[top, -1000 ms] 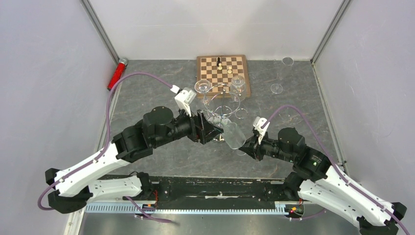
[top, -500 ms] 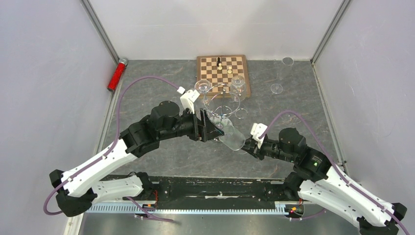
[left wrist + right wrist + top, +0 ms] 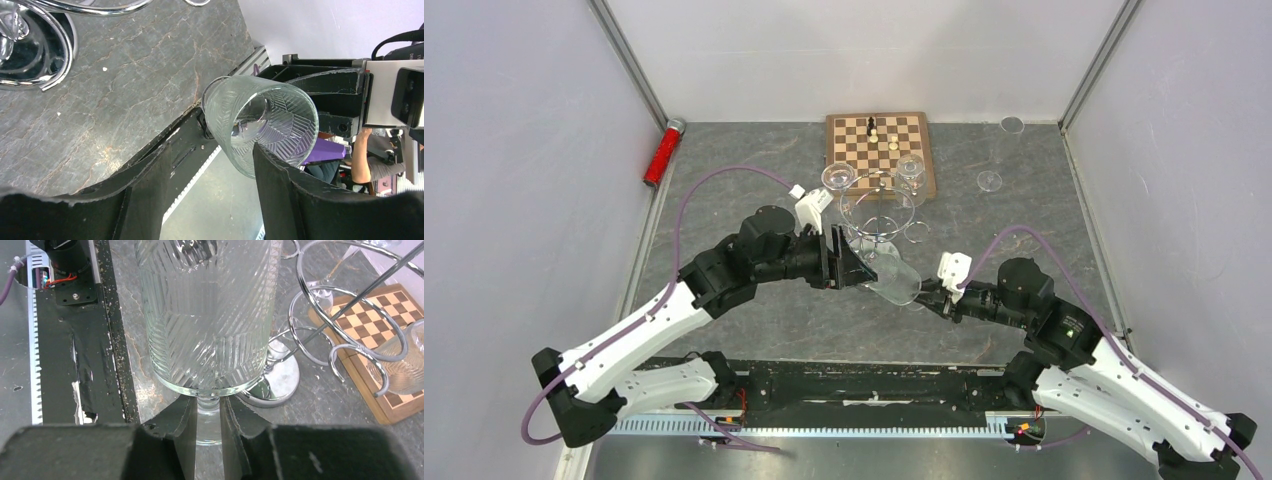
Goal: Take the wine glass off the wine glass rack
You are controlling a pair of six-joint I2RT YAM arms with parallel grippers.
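Note:
The wine glass [image 3: 896, 278] is a ribbed clear goblet, held off the wine glass rack [image 3: 879, 210] and tipped on its side just in front of it. My right gripper [image 3: 927, 292] is shut on its stem [image 3: 209, 412], right under the bowl [image 3: 210, 315]. My left gripper [image 3: 864, 268] is open at the bowl's mouth end. In the left wrist view the glass [image 3: 262, 122] lies just past the fingertips, its rim overlapping the right finger [image 3: 270, 170], and the left gripper [image 3: 212, 150] holds nothing. Chrome loops of the rack [image 3: 60, 50] show at top left.
Two more glasses [image 3: 838, 178] [image 3: 911, 168] hang on the rack. A wooden chessboard [image 3: 880, 145] with a few pieces lies behind it. A red cylinder [image 3: 662, 152] lies at the far left wall. A clear stemmed glass stands at back right. The rack's mirrored base [image 3: 280, 380] is close behind the held glass.
The left arm has swung in toward the glass's bowl and its jaws have narrowed a little. The right gripper has risen slightly with the glass, tipping it more.

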